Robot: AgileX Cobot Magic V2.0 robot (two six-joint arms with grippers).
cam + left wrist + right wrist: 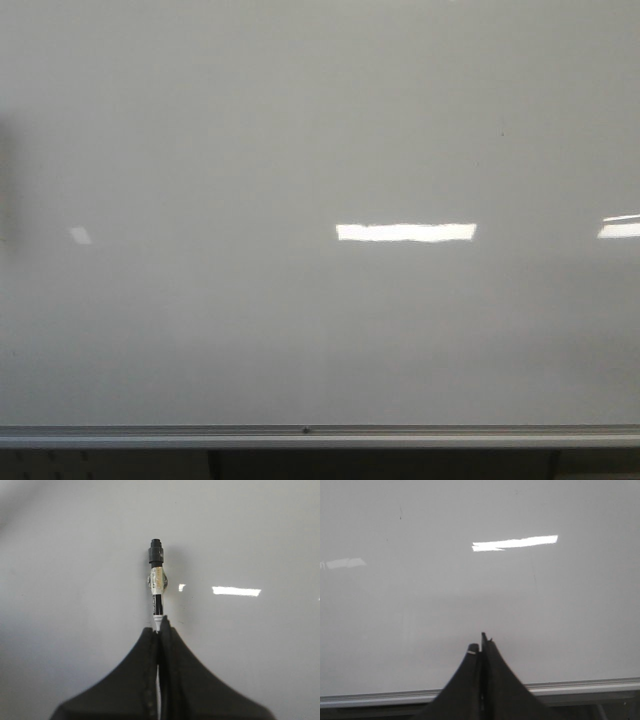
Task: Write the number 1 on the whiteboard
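Note:
The whiteboard [300, 130] is a glossy pale grey board that fills the front view, with a silver rail [300, 435] along its bottom. No black stroke of the number 1 shows on it in any view. My left gripper [160, 627] is shut and empty, facing a marker [157, 580] with a white-and-black barrel and a black end that points up. I cannot tell whether the marker touches the board. My right gripper [481, 647] is shut and empty, facing the board [420, 605] just above the rail [580, 686]. Neither gripper shows in the front view.
Bright white light reflections lie on the board [405, 232], [620, 228], [236, 591], [515, 543]. A dark shadow sits at the left edge of the front view [6, 180]. Dark space lies below the rail [380, 465].

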